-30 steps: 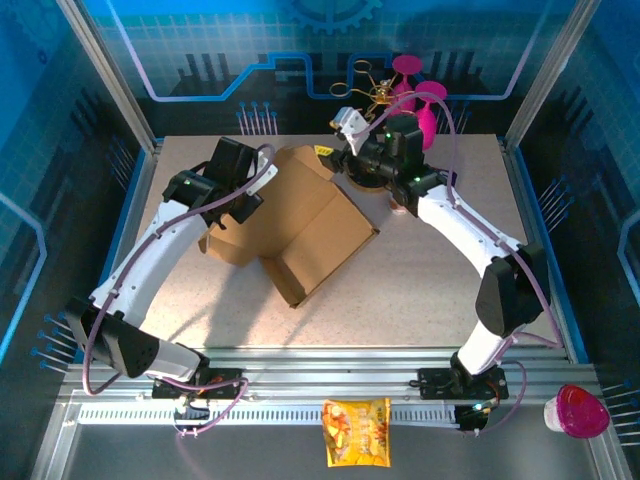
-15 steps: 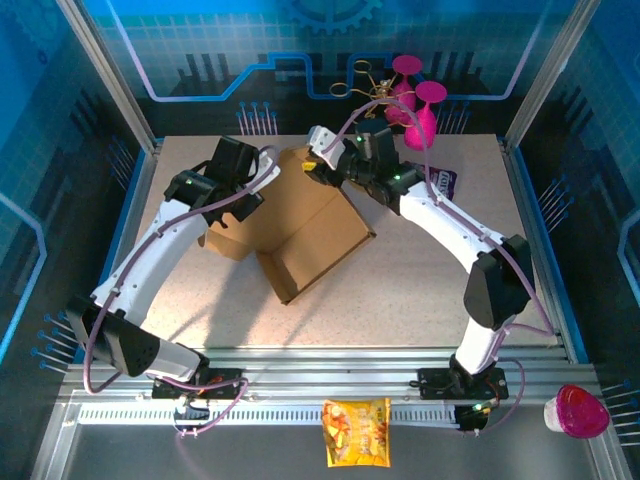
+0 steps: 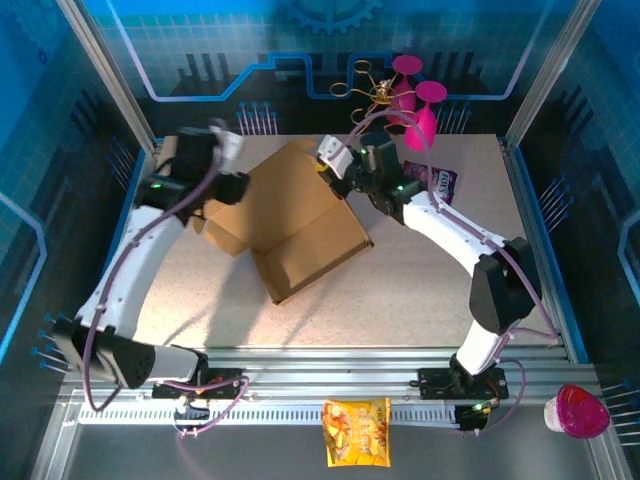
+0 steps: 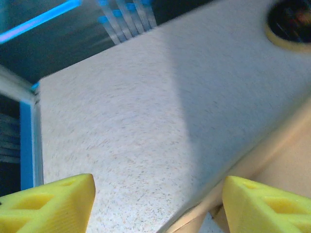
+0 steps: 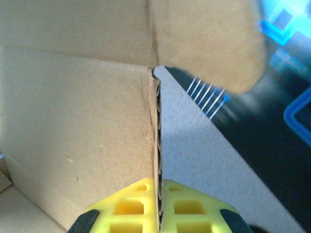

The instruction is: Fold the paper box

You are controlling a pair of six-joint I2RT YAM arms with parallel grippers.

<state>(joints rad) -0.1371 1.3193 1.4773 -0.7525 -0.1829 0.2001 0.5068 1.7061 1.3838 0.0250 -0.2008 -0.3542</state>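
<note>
While the paper box [image 3: 290, 215] lies open and partly folded in the middle of the table [image 3: 430, 280], its far corner is gripped by the right gripper [image 3: 328, 162]. In the right wrist view, the fluted edge of an upright cardboard wall is seen pinched between the yellow fingers [image 5: 124, 211], which are pressed together on it with no gap. A rounded flap is seen above that wall. The left gripper [image 3: 222, 142] is held at the box's far left side, near the table's back left corner. Its yellow fingertips [image 4: 48, 204] are spread wide apart over bare tabletop, and nothing is held between them. A strip of the box's edge is seen just beside its right fingertip. A snack packet [image 3: 357, 432] is laid on the front rail between the arm bases, and a pink cup [image 3: 580, 410] is set at the near right.
</note>
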